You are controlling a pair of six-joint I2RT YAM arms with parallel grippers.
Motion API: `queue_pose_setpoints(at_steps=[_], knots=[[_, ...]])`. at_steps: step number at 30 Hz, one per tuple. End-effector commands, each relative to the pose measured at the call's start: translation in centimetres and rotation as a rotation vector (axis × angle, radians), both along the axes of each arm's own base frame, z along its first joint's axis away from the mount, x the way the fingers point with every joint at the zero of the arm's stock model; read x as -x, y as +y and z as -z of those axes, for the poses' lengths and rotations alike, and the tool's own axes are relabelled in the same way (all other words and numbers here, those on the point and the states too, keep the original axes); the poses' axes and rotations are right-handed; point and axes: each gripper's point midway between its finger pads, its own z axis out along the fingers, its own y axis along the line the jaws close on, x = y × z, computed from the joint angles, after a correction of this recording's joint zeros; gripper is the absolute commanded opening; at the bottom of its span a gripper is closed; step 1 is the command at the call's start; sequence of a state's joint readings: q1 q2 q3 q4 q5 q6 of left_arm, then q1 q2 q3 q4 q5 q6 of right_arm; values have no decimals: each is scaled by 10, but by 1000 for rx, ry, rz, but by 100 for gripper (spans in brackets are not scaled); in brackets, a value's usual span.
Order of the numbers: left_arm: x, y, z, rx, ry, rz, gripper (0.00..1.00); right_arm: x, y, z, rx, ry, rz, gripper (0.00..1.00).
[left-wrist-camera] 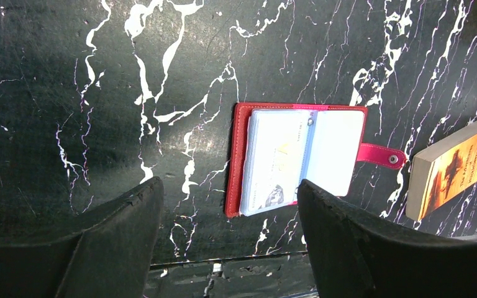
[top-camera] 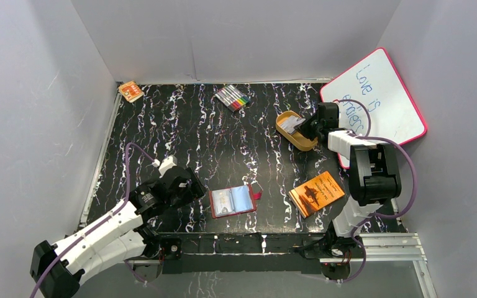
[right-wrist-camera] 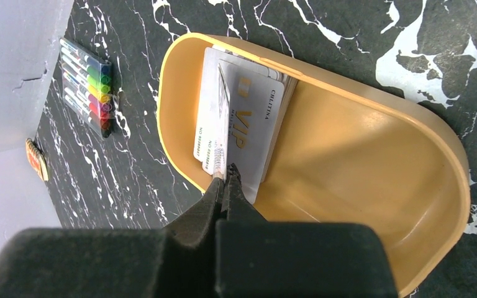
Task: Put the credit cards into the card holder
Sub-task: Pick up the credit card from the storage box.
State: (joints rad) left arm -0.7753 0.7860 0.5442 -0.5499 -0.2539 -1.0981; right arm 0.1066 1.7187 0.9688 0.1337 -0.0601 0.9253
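1. While the right jaws are clamped shut on the near edge of one credit card [right-wrist-camera: 222, 118], that card stands tipped up on edge against the stack [right-wrist-camera: 258, 118] in the orange tray [right-wrist-camera: 372, 186], back right of the desk [top-camera: 180, 143].
2. Left jaws are wide apart and hold nothing. They hover near the card holder [left-wrist-camera: 298, 158], on its left.
3. Card holder lies open and flat at front centre, snap tab pointing right, well apart from the tray. A card shows in its clear pockets.
4. Risks, my read:
   - The bite on the card edge is thin, so the card could pivot or slip on the lift.
   - Neighbouring cards sit tight against it and could drag up with it.
   - The tray looks light and could skid if the card snags its wall.
5. Holder isn't pinned. Pushing a card into a pocket may shove it along unless the left jaws steady it.
6. Desk is black with white marble veining.
   - Orange booklet [top-camera: 316, 192] right of the holder.
   - Marker pack [top-camera: 233, 97] at the back.
   - Small orange packet [top-camera: 130, 91] in the back-left corner.
   - Whiteboard [top-camera: 379, 93] leaning at the right wall.
   - Plain pale walls on three sides.
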Motion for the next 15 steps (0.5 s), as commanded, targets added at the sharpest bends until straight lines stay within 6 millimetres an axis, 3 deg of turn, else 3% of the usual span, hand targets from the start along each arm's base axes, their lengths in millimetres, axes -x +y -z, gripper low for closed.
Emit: queue_pose_setpoints(at_steps=[1, 4, 9, 15], knots=[[1, 5, 2, -16, -15, 2, 75, -7, -4, -20, 7, -27, 26, 0], [0, 7, -1, -23, -23, 3, 75, -8, -8, -33, -5, -46, 52, 0], [-3, 9, -7, -37, -38, -4, 75, -8, -15, -75, -28, -95, 98, 0], [-6, 11, -13, -45, -59, -11, 75, 14, -11, -116, -126, -93, 95, 0]])
